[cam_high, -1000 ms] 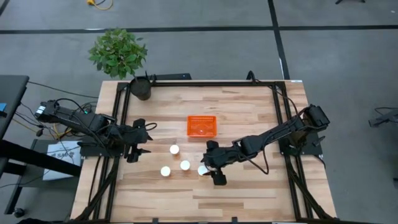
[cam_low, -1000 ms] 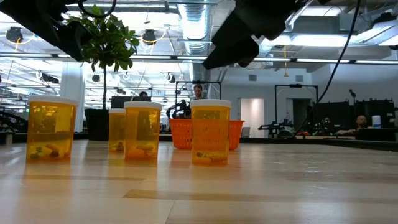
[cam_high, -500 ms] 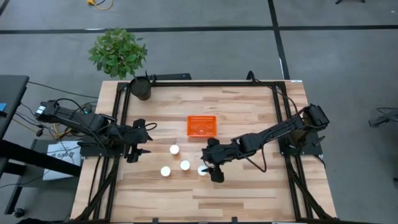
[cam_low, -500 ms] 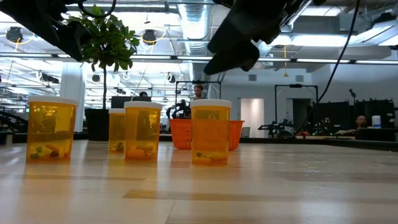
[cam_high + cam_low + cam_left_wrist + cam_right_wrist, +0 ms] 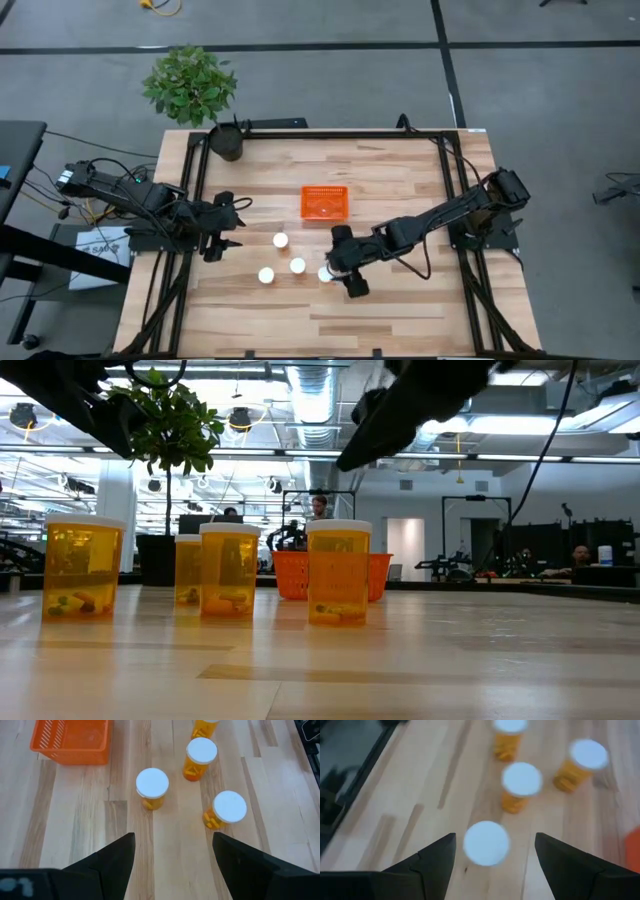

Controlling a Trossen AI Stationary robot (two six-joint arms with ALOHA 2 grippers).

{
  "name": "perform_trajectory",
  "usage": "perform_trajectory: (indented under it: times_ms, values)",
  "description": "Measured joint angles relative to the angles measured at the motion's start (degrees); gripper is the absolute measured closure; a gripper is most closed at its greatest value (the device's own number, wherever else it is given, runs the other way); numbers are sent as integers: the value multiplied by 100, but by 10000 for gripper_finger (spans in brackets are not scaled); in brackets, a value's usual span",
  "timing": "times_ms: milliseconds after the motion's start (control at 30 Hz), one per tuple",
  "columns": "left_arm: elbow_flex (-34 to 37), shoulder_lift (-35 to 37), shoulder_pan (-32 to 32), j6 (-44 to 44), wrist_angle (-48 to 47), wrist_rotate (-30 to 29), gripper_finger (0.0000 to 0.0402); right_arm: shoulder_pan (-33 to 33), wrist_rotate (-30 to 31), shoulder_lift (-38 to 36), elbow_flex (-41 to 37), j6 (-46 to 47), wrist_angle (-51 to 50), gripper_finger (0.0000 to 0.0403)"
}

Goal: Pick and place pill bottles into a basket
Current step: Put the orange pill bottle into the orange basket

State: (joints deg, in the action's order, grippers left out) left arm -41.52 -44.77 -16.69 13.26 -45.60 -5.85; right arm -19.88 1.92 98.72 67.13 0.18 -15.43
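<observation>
Several pill bottles, amber with white caps, stand upright on the wooden table: caps show in the high view (image 5: 281, 240), (image 5: 266, 275), (image 5: 298, 265), and the rightmost (image 5: 325, 273). The orange basket (image 5: 325, 202) stands beyond them toward the far edge. My right gripper (image 5: 495, 837) hovers open above the rightmost bottle (image 5: 486, 843), whose cap shows between its fingers; in the low view that gripper (image 5: 400, 415) hangs well above the bottle (image 5: 339, 572). At the table's left, my left gripper (image 5: 173, 836) is open and faces the bottles from a distance.
A dark plant pot (image 5: 227, 142) with a leafy plant stands at the table's far left corner. Black frame rails (image 5: 340, 134) run along the table's edges. Bare wood lies between the bottles and the near edge (image 5: 320, 330).
My right gripper has rolled at the wrist and tipped a little while staying above the rightmost bottle. Its fingers stay open. The bottles and the basket have not moved.
</observation>
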Motion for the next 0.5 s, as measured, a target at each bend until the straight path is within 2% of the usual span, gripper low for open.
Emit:
perform_trajectory:
  times_ms: [233,500]
  values:
    - [0,0,0,-20,2,1,145,-114,589,2,-111,-264,-156,137]
    - [0,2,0,-19,2,59,145,-253,728,2,-101,80,-349,137]
